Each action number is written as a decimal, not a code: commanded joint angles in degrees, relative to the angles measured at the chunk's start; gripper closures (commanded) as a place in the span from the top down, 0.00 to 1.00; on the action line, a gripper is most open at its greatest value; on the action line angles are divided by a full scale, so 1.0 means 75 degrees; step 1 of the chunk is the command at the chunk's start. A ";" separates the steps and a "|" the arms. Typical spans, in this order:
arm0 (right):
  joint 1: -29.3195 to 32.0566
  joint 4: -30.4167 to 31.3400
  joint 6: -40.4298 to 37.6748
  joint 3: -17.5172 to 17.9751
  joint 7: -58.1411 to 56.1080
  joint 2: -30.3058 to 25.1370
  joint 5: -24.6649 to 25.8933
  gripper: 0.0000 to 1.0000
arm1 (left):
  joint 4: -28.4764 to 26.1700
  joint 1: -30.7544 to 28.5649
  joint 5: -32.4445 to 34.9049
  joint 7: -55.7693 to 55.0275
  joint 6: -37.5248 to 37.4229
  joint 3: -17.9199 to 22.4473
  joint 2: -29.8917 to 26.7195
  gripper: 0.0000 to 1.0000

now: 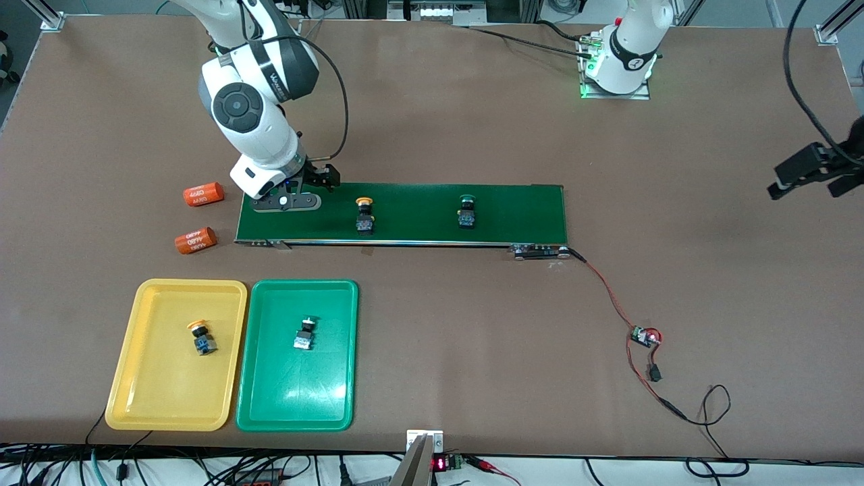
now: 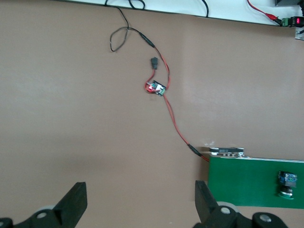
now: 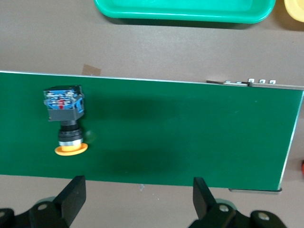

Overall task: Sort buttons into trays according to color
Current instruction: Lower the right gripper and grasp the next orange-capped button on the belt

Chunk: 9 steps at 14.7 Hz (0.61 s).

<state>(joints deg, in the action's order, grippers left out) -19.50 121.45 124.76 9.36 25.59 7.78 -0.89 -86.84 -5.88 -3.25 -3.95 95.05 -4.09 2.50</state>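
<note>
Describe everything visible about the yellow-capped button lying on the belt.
The yellow-capped button has a round yellow-orange cap, a black neck and a blocky black-and-blue body with red inside. It looks plastic. It lies on its side on the dark green belt, cap pointing away from the front camera, toward the right arm's end. Nothing grips it.

The right arm bends down from its base, its wrist low and its gripper (image 1: 295, 200) pointing straight down, fingers (image 3: 71, 197) spread wide and empty. The left arm waits, its gripper (image 1: 810, 177) raised high — fingers (image 2: 76, 202) likewise parted, holding nothing.
</note>
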 commanded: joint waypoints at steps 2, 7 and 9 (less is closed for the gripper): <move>-0.0142 0.0142 0.0403 -0.0017 0.0186 0.0017 -0.0023 1.00 | -0.0422 -0.0106 0.0408 0.0126 0.0087 -0.0216 -0.0345 1.00; -0.0178 0.0119 0.1000 -0.0017 0.0186 0.0380 -0.0022 1.00 | -0.0130 -0.0165 0.0445 0.0269 -0.0390 -0.0181 -0.0299 1.00; -0.0166 0.0084 0.1305 -0.0017 0.0186 0.0591 -0.0022 1.00 | -0.0024 -0.0234 0.0398 0.0315 -0.0557 -0.0087 -0.0298 1.00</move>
<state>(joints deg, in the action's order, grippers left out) -20.43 121.96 131.97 9.35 26.15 10.89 -0.89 -87.94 -6.97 -0.71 -2.99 92.85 -5.15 1.00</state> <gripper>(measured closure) 0.000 0.000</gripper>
